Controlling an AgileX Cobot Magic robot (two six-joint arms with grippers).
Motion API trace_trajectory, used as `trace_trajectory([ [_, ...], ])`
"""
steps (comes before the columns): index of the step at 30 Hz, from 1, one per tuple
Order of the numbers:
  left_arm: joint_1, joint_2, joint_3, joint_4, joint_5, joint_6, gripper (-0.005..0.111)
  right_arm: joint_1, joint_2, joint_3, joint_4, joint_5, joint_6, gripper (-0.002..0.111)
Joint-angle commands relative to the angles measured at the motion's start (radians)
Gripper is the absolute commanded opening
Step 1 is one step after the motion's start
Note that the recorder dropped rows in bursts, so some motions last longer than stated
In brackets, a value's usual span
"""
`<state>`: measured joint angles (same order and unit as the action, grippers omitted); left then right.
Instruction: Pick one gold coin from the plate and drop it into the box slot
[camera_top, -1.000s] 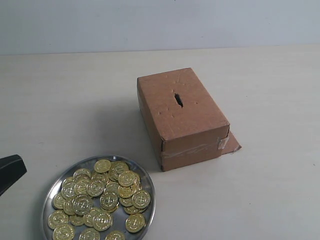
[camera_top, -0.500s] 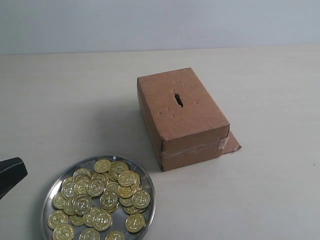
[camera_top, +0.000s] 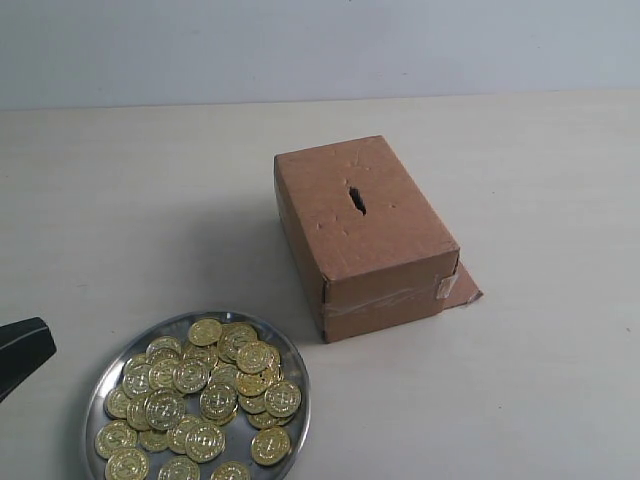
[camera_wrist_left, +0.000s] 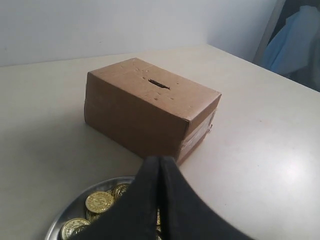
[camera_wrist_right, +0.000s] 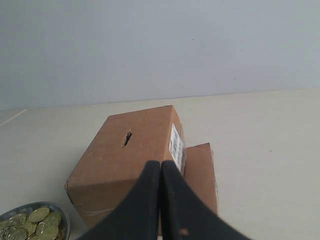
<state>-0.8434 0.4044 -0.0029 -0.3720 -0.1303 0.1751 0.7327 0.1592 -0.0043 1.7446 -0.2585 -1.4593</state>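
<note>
Found the plate (camera_top: 98, 395) at the near left of the bench (camera_top: 540, 380), heaped with gold coins (camera_top: 205, 390) lying flat and overlapping. Found the box (camera_top: 385, 245) beyond the plate and to its right, close by but not touching, taped end and flap toward the near right. Made out the slot (camera_top: 356, 200) in the middle of the top face, long axis running along the length of the box, away from the exterior camera and slightly leftward. Spotted the left claw (camera_wrist_left: 160, 160) just beside the plate on its left in the exterior view, clear of the rim; through the left wrist camera, saw the coins right under its tips, with the box and slot farther ahead. Read that claw as pinched fully shut, tips pressed together, holding nothing and touching nothing. Saw the right claw (camera_wrist_right: 160, 163) likewise shut tight and empty, out of the exterior view, with the box ahead of it and the plate farther off. Judged the left arm the nearer to the coins, so the likelier one for the pick. Reckoned on spreading the tips first, dropping onto a coin at the edge of the heap, then carrying it forward and right, edge turned along the slot
</note>
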Motion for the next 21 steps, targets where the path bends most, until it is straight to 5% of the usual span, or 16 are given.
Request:
trace_trajectory([
  [1, -0.004, -0.007, 0.003, 0.005, -0.004, 0.005, 0.0, 0.0, -0.006, 0.004, 0.0, 0.002, 0.001, 0.0],
  [7, 0.018, -0.03, 0.003, 0.005, -0.002, 0.005, 0.0, 0.0, -0.008, 0.004, 0.0, 0.002, 0.001, 0.0],
  [11, 0.169, -0.093, 0.003, 0.005, 0.005, 0.005, 0.0, -0.154, -0.034, 0.004, 0.0, 0.035, 0.001, 0.0],
  [17, 0.487, -0.25, 0.003, 0.005, 0.007, 0.005, 0.0, -0.359, -0.097, 0.004, 0.0, 0.022, 0.001, 0.0],
  [21, 0.609, -0.35, 0.003, 0.005, 0.007, 0.005, 0.0, -0.457, -0.151, 0.004, 0.0, 0.024, 0.001, 0.0],
])
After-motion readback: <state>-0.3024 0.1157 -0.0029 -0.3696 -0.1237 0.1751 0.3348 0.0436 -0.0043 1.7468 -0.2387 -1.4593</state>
